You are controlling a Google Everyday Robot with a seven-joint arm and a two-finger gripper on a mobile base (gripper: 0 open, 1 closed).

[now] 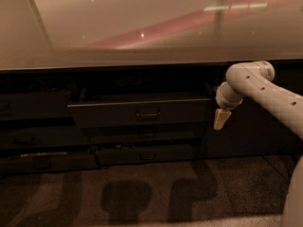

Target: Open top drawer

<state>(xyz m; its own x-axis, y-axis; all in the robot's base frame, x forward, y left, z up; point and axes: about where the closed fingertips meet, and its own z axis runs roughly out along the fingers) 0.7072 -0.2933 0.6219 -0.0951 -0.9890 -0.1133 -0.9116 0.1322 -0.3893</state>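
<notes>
The top drawer is a wide dark front with a loop handle at its centre. It stands pulled out a little from the cabinet under the counter, and a pale rim shows along its top edge. My gripper hangs pointing downward from the white arm, just beyond the drawer's right end. It is apart from the handle and holds nothing that I can see.
Two shallower dark drawers sit below the top one, and more drawers stack to the left. A plain dark cabinet door is behind the arm. The glossy countertop overhangs everything. Speckled floor lies in front.
</notes>
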